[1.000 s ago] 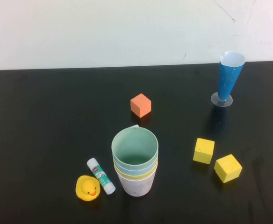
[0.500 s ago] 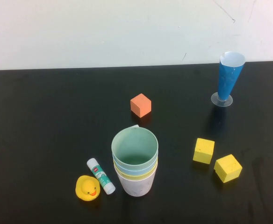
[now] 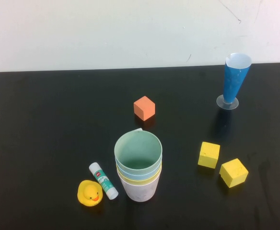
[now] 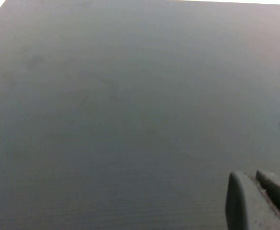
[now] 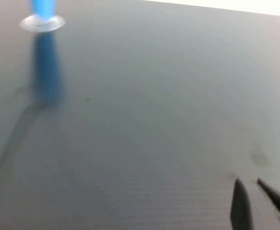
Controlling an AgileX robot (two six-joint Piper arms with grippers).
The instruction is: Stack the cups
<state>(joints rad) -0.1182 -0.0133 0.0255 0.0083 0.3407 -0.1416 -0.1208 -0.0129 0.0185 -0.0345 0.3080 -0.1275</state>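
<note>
All four cups [image 3: 138, 167] are sitting nested, sage green innermost, on the worktop [image 3: 53, 120] beside the glue stick [image 3: 103, 180]; stacking looks finished. I am holding my left gripper [image 4: 255, 191] and right gripper [image 5: 255, 199] clear, fingers nearly together, gripping nothing.

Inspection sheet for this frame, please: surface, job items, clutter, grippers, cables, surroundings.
Surface: black table, matte, faint smudges.
Job's things: cups nested in one upright stack, green cup on top, then blue, yellow, palest at the bottom.
Clutter: orange cube; two yellow cubes; glue stick touching rubber duck; blue cone upright.
Grippers: left gripper and right gripper each over bare table, holding nothing, away from the stack.
Cables: nothing seen.
Surroundings: white wall, a thin crack.
</note>
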